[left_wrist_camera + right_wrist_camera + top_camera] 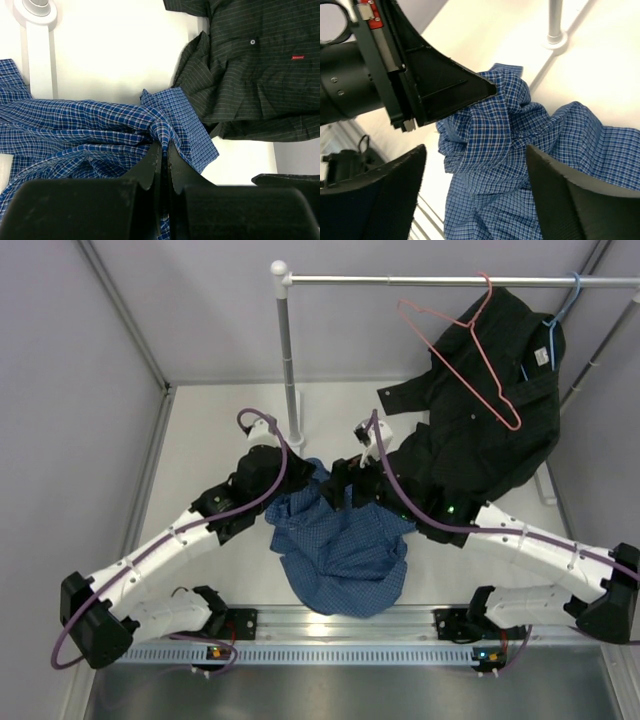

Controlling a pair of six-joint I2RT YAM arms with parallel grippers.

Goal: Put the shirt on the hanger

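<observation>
The blue checked shirt (345, 555) lies crumpled on the white table between the two arms. My left gripper (303, 480) is shut on a raised fold of the shirt (125, 120) at its far edge, and the cloth runs down between the jaws (163, 146). My right gripper (476, 156) is open just to the right of it, its fingers (545, 170) wide apart on either side of bunched shirt cloth (495, 135). The pink-red wire hanger (472, 322) hangs by its hook on the rail (400, 281) at the back right, with nothing on it.
A larger black shirt (480, 430) on a light blue hanger (562, 310) hangs from the same rail and drapes onto the table right behind the right arm. The rack's post (287, 350) stands at the back centre, its base (36, 9) close to the left gripper. Grey walls enclose the table.
</observation>
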